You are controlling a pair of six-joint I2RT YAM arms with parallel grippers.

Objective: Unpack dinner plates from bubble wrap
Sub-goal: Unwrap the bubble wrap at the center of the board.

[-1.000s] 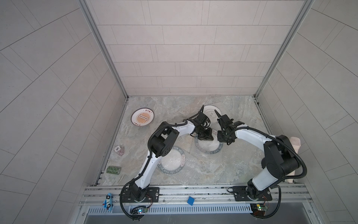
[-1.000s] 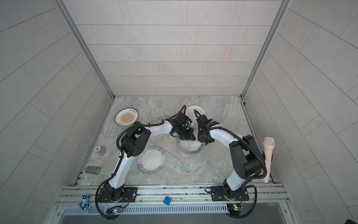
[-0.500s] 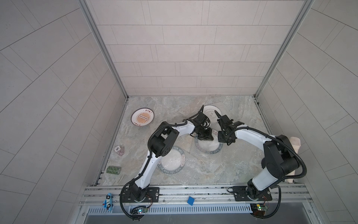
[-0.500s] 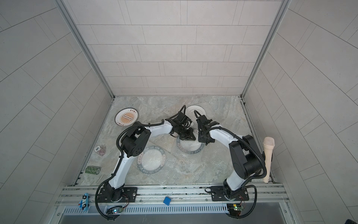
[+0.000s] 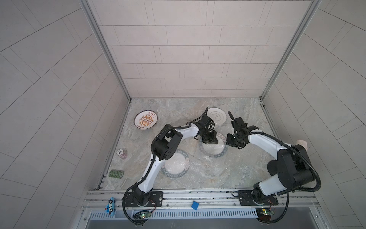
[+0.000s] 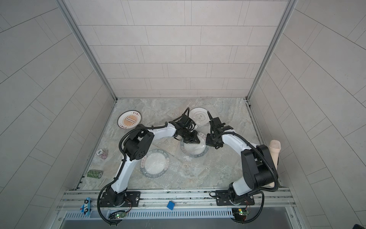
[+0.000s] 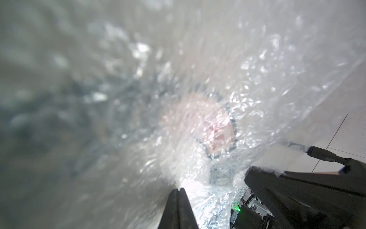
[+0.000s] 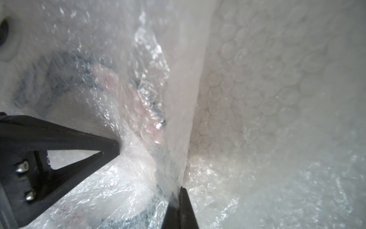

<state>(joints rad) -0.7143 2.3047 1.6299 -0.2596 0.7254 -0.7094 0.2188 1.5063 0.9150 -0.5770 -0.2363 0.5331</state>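
Both pairs of jaws are pinched fully together on clear film. On the left gripper [image 7: 179,193] the two dark fingertips meet with a fold of bubble wrap [image 7: 198,138] bunched between them. On the right gripper [image 8: 179,193] a taut ridge of the same wrap rises from the closed tips. Each wrist view also catches the opposite gripper close beside it, apparently nipping the same sheet. A blue-grey rim shows blurred through the film.

In both top views the two grippers sit near each other, the left one over and the right one at the right edge of the middle lettered plate [image 5: 213,152], which lies on the marble table [image 5: 178,111] under the wrap. A second lettered plate [image 5: 175,165] sits nearer the robot, also under dimpled film. The sunburst plate [image 5: 146,119] and the grey-ringed plate [image 5: 217,117] lie bare at the far side.

The step in hand appears to be peeling the sheet off the middle plate. Next, the arms likely need to lift and draw the film clear without dragging the plate along.
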